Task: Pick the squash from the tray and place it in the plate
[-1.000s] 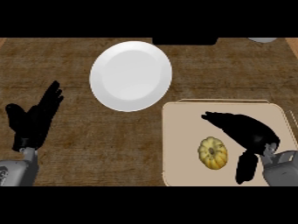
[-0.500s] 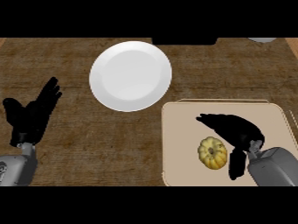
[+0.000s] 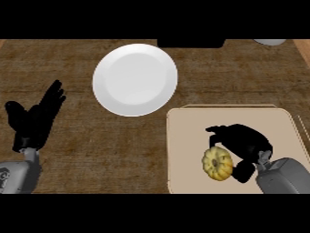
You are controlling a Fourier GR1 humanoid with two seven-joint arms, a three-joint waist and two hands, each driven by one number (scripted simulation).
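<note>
Your right hand (image 3: 247, 141) arches its fingers (image 3: 214, 130) apart, not clamped, round the ribbed yellow squash (image 3: 217, 163) from 12 to 3 o'clock, on the beige square tray (image 3: 184, 136); your left hand (image 3: 33, 120) rests with fingers straight.

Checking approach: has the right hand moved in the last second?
Yes: right hand has dropped toward the squash, away from the far rim of the tray.

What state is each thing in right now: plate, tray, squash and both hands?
plate: empty, up-left of the tray.
tray: holds only the squash.
squash: lying in the tray, not yet in the plate.
right hand: over the tray, against the squash's upper right; whether it grips cannot be told.
left hand: open, resting at the view's left, holding nothing.
</note>
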